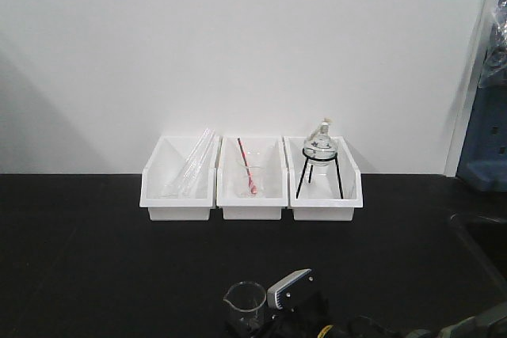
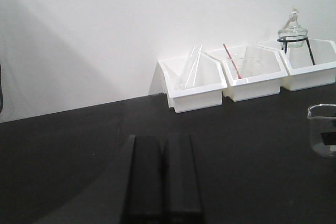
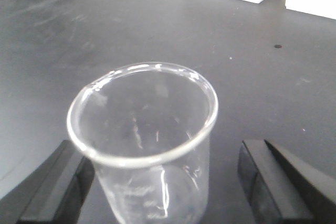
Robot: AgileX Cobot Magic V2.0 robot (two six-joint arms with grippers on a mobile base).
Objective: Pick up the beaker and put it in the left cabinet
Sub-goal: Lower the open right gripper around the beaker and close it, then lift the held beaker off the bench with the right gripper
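Nearest the right wrist camera stands the beaker (image 3: 144,145), upright on the black table (image 1: 95,259) with its mouth up and its long axis vertical. It sits at the near edge of the table, well apart from the bins at the back. The right hand (image 3: 163,187) straddles it with its jaws apart. One dark finger (image 3: 50,187) is just beside the glass on the left, though I cannot tell whether it touches, and the other is clear of the glass on the right.

The beaker is clear, thin-walled glass with nothing in it. It has a rolled rim that catches the light and faint white marks low on its wall. In the front view its pour spout points to the robot's left.

Against the white wall (image 1: 238,37) three white bins stand in a row, touching or nearly so:
- The left bin (image 1: 178,211) holds long glass tubes (image 1: 194,160) leaning on a slant.
- The middle bin (image 1: 252,211) holds a second beaker (image 1: 252,180) with a red rod (image 1: 246,165) leaning in it.
- The right bin (image 1: 325,211) holds a round-bottom flask (image 1: 320,146) on a black tripod (image 1: 319,176).

The left hand (image 2: 163,150) hovers well up over bare table with its two dark fingers together, only a thin seam between them, gripping nothing. In its view the beaker is cut by the right edge of the frame.
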